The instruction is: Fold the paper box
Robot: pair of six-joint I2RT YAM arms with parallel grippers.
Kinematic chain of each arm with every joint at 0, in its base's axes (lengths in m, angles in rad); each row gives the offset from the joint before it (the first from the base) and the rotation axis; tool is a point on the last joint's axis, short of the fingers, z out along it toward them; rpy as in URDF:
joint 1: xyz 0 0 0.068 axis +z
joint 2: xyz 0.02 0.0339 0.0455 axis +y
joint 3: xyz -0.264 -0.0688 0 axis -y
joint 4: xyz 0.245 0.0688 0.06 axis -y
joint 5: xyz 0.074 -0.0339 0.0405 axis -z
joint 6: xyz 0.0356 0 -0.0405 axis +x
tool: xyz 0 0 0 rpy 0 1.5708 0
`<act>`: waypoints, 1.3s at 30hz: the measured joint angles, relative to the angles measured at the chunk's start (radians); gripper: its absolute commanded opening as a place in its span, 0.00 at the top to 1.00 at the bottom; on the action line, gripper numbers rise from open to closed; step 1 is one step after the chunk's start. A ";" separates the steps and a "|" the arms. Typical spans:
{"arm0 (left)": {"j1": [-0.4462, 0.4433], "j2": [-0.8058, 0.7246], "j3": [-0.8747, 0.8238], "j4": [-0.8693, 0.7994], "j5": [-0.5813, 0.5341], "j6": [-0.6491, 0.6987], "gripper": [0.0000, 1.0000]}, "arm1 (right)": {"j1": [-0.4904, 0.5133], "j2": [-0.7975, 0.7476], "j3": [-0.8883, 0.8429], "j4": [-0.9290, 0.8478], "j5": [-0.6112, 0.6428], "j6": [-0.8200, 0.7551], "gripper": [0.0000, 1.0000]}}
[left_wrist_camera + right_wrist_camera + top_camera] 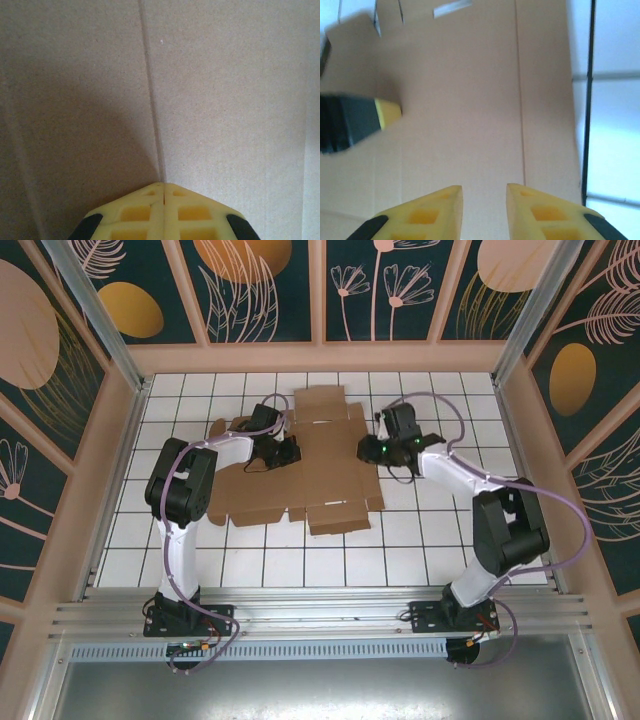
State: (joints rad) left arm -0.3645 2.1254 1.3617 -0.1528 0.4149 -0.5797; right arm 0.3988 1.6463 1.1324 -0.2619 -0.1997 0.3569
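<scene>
Plainly the paper box (pixel 320 465) is not yet a box: it lies as a flat die-cut sheet on the tiled table (pixel 250 560), directly under both sets of jaws, so for either arm the cardboard lies below and ahead rather than off to a side. The left gripper (pixel 162 192) has its jaws together, the two yellow tips meeting with no gap. They sit right at the near end of a crease (pixel 152 100) that runs straight ahead from them, in line with the seam between the tips; they appear to press on the sheet, though contact cannot be confirmed. The right gripper (pixel 484 197) has its jaws apart with nothing between them, bare cardboard showing through the gap. A second fold line (pixel 520 100) runs ahead just outside its right finger. Beyond that comes a narrow strip of board, then the sheet's free edge (pixel 574 100), with white table past it. Ahead and to the left of these open jaws, the left gripper's tip rests on the same panel, well apart from them. The relation that matters, I judge, is this strip to the right of the right jaws. Its long axis runs parallel to the direction the fingers point, and the right arm is clearly nearer it. Raising that flap would call for reaching sideways to the edge while the left tips pin the middle.
</scene>
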 measured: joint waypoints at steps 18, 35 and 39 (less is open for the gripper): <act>0.000 0.000 0.000 0.000 0.000 0.000 1.00 | -0.090 0.406 0.270 -0.147 -0.005 -0.134 0.47; 0.015 0.000 0.002 0.000 -0.008 0.000 1.00 | -0.040 0.418 0.297 -0.166 -0.041 -0.157 0.70; 0.015 0.000 0.002 0.000 -0.007 0.000 1.00 | -0.034 0.418 0.311 -0.172 -0.066 -0.157 0.74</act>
State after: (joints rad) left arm -0.3496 2.1254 1.3632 -0.1532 0.4076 -0.5800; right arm 0.3645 2.0647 1.4429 -0.4339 -0.2653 0.2001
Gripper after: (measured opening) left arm 0.051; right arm 0.274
